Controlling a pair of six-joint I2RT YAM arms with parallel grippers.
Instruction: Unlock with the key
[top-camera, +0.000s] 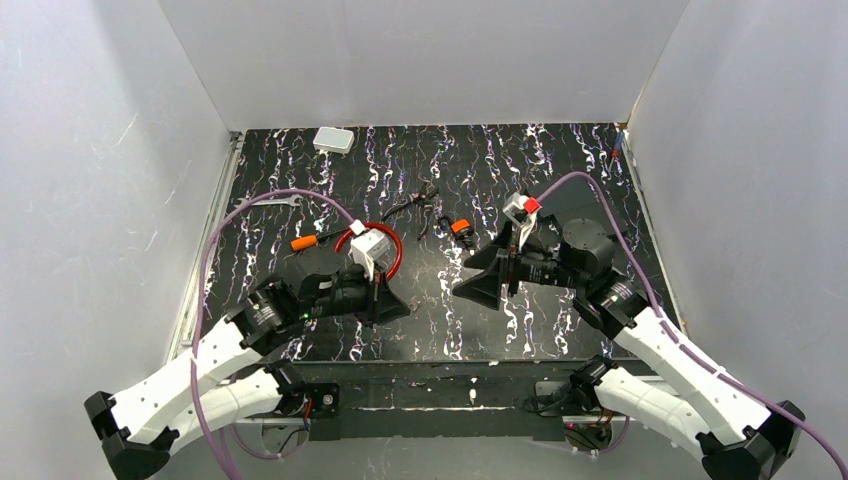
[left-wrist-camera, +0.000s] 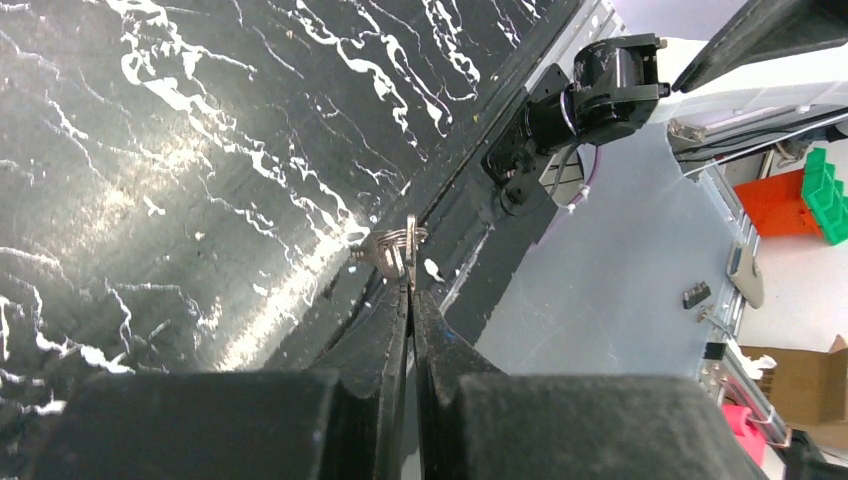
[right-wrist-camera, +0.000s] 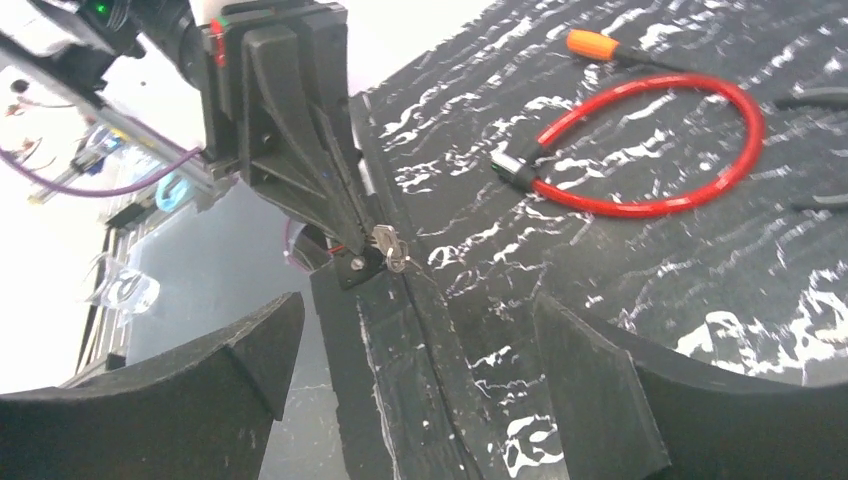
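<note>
My left gripper (left-wrist-camera: 410, 292) is shut, and a small silvery key (left-wrist-camera: 384, 251) on a thin ring sticks out of its tips, low over the table's near edge. The right wrist view shows the same key (right-wrist-camera: 389, 246) at the left gripper's tips (right-wrist-camera: 366, 236). My right gripper (right-wrist-camera: 420, 345) is open and empty, facing the left gripper with a gap between them. In the top view the left gripper (top-camera: 398, 312) and right gripper (top-camera: 468, 288) point at each other. The red cable loop (right-wrist-camera: 690, 150) with its black lock head (right-wrist-camera: 514, 171) lies on the black mat behind.
An orange-handled screwdriver (top-camera: 305, 242) lies left of the red loop (top-camera: 392, 250). Black-handled pliers (top-camera: 420, 205) and a stubby black-and-orange piece (top-camera: 461, 228) lie mid-table. A white box (top-camera: 333, 140) sits at the back. White walls enclose the mat (top-camera: 560, 160).
</note>
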